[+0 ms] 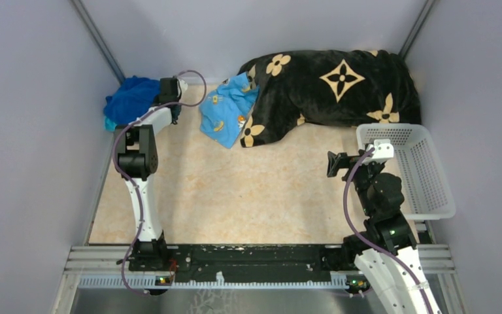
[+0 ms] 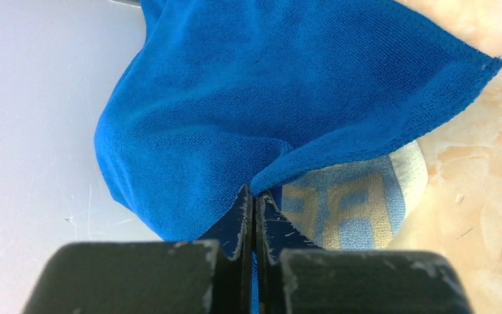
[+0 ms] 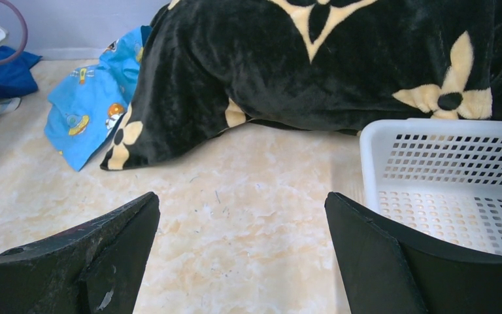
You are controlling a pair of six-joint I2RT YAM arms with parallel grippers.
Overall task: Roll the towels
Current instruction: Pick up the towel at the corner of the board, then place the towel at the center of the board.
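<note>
A dark blue towel (image 1: 129, 98) lies bunched in the far left corner against the wall. My left gripper (image 1: 170, 88) is on its right side. In the left wrist view the left gripper (image 2: 255, 196) is shut on a fold of that dark blue towel (image 2: 235, 98), with blue cloth pinched between the fingers. Under it shows a pale towel with blue and tan lettering (image 2: 353, 206). A light blue towel with orange prints (image 1: 225, 108) lies partly under the blanket, and it also shows in the right wrist view (image 3: 88, 111). My right gripper (image 3: 242, 203) hangs open over bare table, holding nothing.
A large black plush blanket with tan flowers (image 1: 333, 85) fills the far right of the table. A white plastic basket (image 1: 412, 167) stands at the right edge, right beside my right gripper (image 1: 333, 163). Grey walls close in the left, back and right sides.
</note>
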